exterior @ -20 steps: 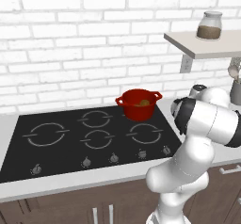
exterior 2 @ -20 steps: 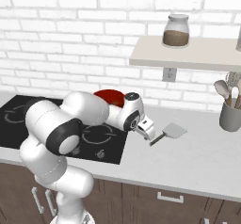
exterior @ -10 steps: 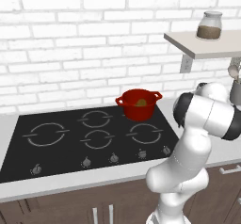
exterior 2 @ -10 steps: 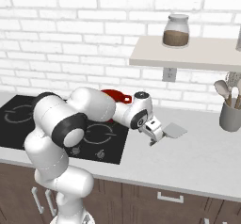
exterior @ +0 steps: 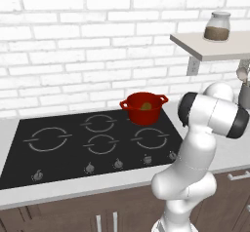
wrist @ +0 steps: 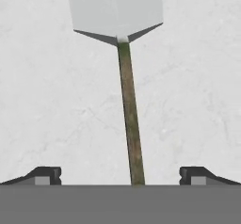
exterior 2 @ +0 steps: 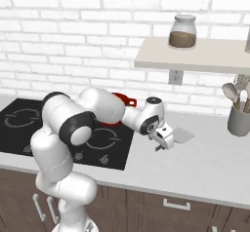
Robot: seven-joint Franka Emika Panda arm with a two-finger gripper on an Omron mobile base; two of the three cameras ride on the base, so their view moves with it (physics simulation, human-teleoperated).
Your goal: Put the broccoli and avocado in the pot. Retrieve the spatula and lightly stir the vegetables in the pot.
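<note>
The red pot [exterior: 144,110] stands on the back right burner, half hidden behind my arm in the right base view [exterior 2: 125,99]. A yellow-green lump [exterior: 145,106] lies inside it; I cannot tell broccoli from avocado. The spatula lies flat on the grey counter right of the hob, with a grey blade [wrist: 115,9] [exterior 2: 182,135] and a thin brown-green handle [wrist: 130,115]. My gripper [exterior 2: 163,139] [wrist: 120,177] hovers open just above the handle's end. The handle runs up between the two fingertips [wrist: 45,175], touching neither.
The black hob [exterior: 73,143] covers the counter's left part. A wall shelf [exterior 2: 195,58] carries a glass jar [exterior 2: 182,31] of brown contents. A grey utensil holder [exterior 2: 239,121] stands at the far right. Bare counter [exterior 2: 205,163] lies around the spatula.
My hand has swung a little to the right and come over the spatula's handle. The jaws have stayed open, and the pot and spatula have not moved.
</note>
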